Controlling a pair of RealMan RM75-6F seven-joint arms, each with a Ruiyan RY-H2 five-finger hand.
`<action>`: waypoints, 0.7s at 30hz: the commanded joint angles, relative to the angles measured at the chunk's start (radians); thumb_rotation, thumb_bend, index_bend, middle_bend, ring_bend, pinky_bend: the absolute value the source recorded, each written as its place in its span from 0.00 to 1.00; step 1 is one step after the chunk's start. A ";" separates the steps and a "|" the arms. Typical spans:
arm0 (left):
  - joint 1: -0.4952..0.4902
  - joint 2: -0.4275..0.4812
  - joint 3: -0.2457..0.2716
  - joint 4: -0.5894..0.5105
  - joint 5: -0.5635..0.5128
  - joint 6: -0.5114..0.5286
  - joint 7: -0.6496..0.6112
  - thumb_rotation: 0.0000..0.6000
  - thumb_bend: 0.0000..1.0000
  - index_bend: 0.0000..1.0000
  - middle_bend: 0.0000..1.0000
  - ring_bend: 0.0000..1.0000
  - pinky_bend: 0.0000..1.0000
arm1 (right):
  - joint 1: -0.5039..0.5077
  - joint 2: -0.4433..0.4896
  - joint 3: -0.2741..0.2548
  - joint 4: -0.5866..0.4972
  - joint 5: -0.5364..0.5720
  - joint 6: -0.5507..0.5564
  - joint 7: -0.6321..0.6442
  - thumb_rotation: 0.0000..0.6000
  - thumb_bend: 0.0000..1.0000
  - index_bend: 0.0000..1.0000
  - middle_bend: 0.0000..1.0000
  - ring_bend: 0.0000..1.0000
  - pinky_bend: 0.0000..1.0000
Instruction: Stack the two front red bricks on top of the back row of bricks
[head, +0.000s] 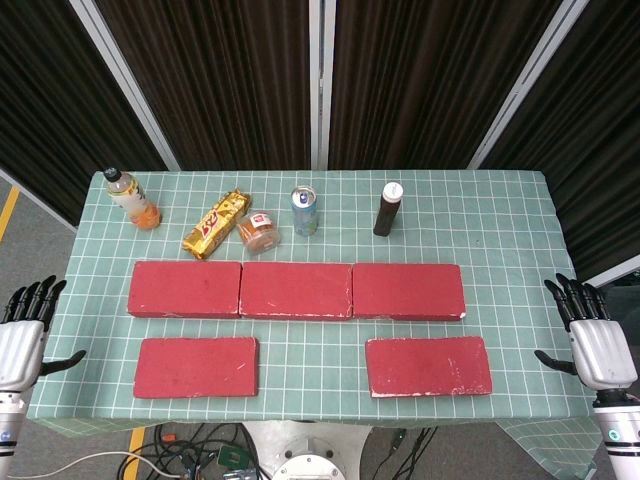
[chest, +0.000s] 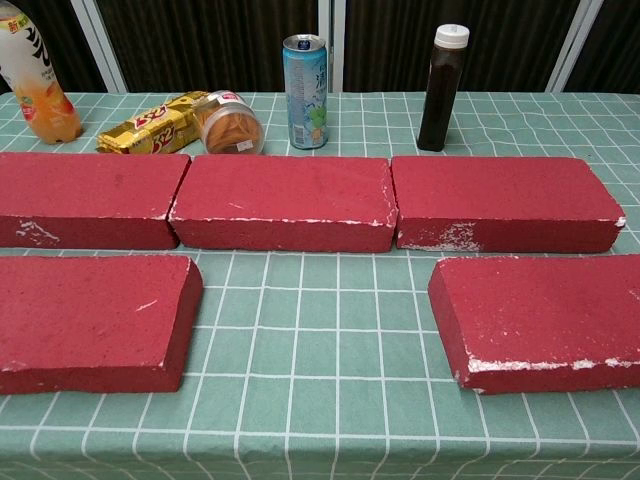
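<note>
Beside the table, left hand (head: 22, 335) and right hand (head: 590, 335) hover, fingers spread

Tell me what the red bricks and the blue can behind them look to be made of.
Red bricks, e.g. the front left one: likely fired clay or painted masonry, matte and grainy, with white chips along the edges; foam props cannot be ruled out. Blue can: probably aluminium, glossy printed wall with a bare silvery rim.
</note>
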 joint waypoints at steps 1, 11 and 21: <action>0.000 -0.001 -0.002 -0.001 -0.001 -0.012 -0.003 1.00 0.00 0.04 0.01 0.00 0.00 | -0.003 -0.001 0.001 0.003 0.001 0.002 0.006 1.00 0.00 0.00 0.00 0.00 0.00; 0.001 0.004 -0.014 -0.006 0.008 -0.032 -0.011 1.00 0.00 0.04 0.01 0.00 0.00 | -0.007 -0.001 0.005 0.012 -0.003 0.005 0.035 1.00 0.00 0.00 0.00 0.00 0.00; 0.002 0.030 -0.016 -0.048 0.035 -0.040 -0.020 1.00 0.00 0.04 0.01 0.00 0.00 | -0.006 0.000 0.005 0.003 -0.022 0.011 0.048 1.00 0.00 0.00 0.00 0.00 0.00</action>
